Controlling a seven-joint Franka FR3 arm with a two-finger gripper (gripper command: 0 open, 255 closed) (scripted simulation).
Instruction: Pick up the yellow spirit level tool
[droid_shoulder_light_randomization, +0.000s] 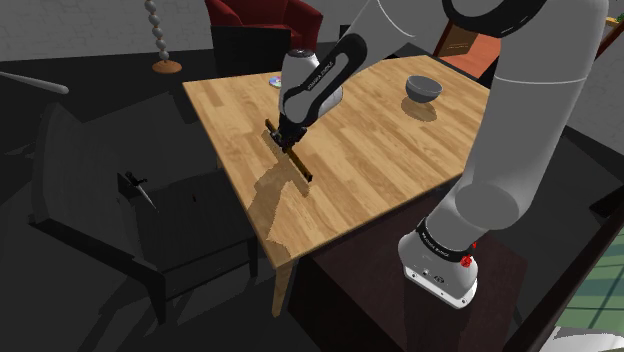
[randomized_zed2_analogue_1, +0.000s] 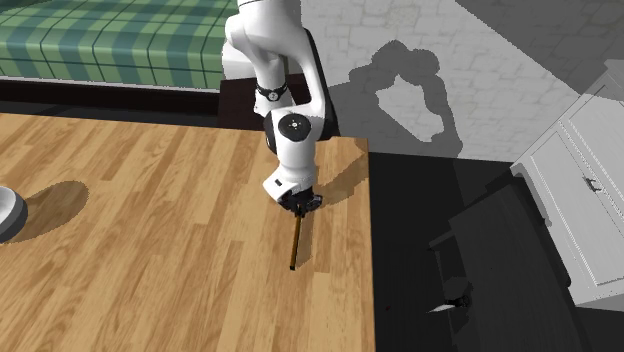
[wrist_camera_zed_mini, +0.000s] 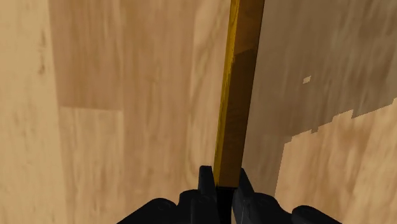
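The claw (wrist_camera_zed_mini: 224, 184) pinches the yellow spirit level (wrist_camera_zed_mini: 235, 95), with its two black fingers (wrist_camera_zed_mini: 205, 183) pressed against the bar's sides near the middle of its length. The level sits on the wooden counter (droid_shoulder_light_randomization: 380, 140), well apart from the grey bowl (droid_shoulder_light_randomization: 422, 88) and close to the counter edge farthest from that bowl. The pictures do not show whether the bar has left the wood.

The main risk, as a judgement, comes from the bar's length. About half of the bar reaches out on each side of the fingers, so on a lift it could tip to either side. It could then swing in the grip, drag one end along the wood, or slide out altogether. A quick rise or a sideways swing would make this worse. If the bar dropped, it could go over that edge far from the bowl and land on the floor.

By count there is one spirit level, one claw with two fingers, one bowl and one counter.
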